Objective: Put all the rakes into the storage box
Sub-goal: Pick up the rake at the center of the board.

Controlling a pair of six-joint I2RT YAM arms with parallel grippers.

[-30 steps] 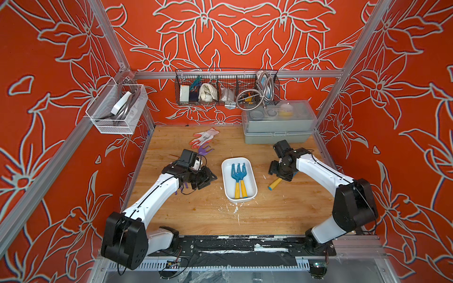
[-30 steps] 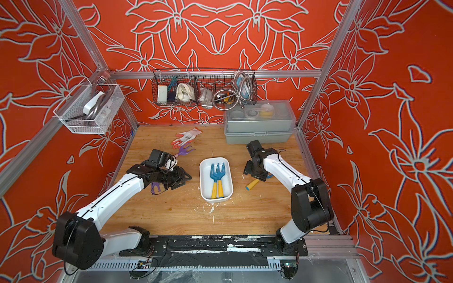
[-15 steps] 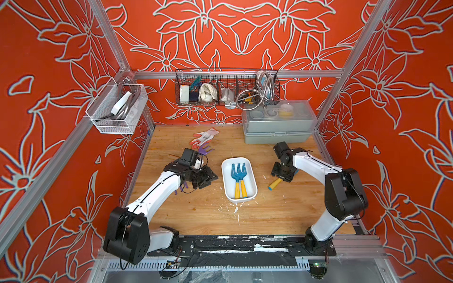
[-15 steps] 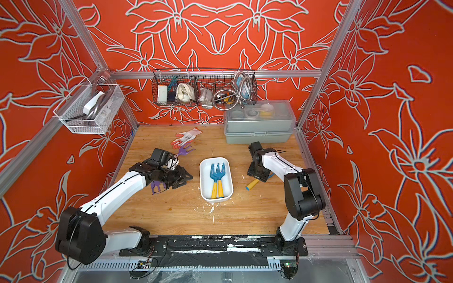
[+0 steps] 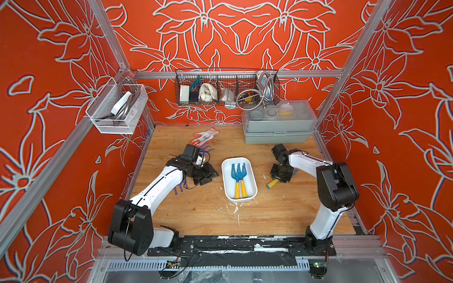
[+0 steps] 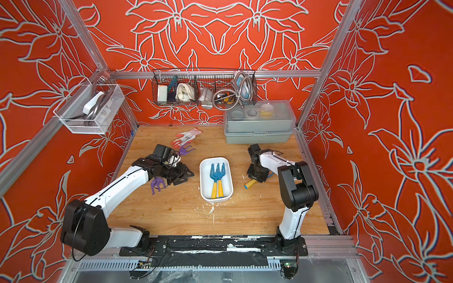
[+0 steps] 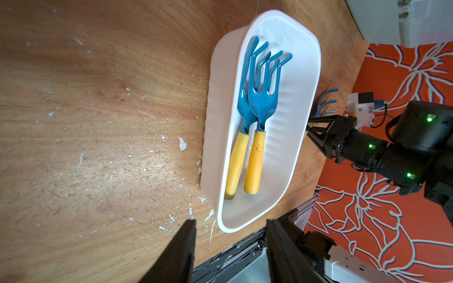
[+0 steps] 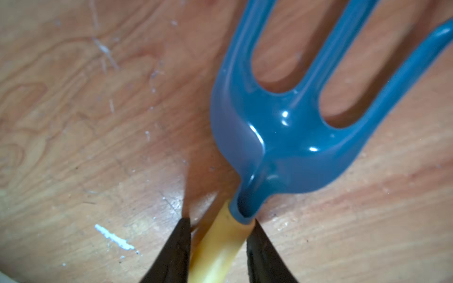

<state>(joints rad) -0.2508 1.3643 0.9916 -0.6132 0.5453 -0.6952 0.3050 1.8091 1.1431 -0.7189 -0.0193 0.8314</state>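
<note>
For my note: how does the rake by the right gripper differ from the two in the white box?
The loose rake lies on the table, the boxed rakes inside the storage box. The loose rake lies slanted, the right gripper straddling its handle; the boxed rakes lie along the box, untouched. Shared: blue heads, yellow handles.

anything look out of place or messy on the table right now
One blue rake lies on the table beside the white tub, not in it like the two others; the right gripper straddles its handle. A purple rake sits partly under the left arm.
</note>
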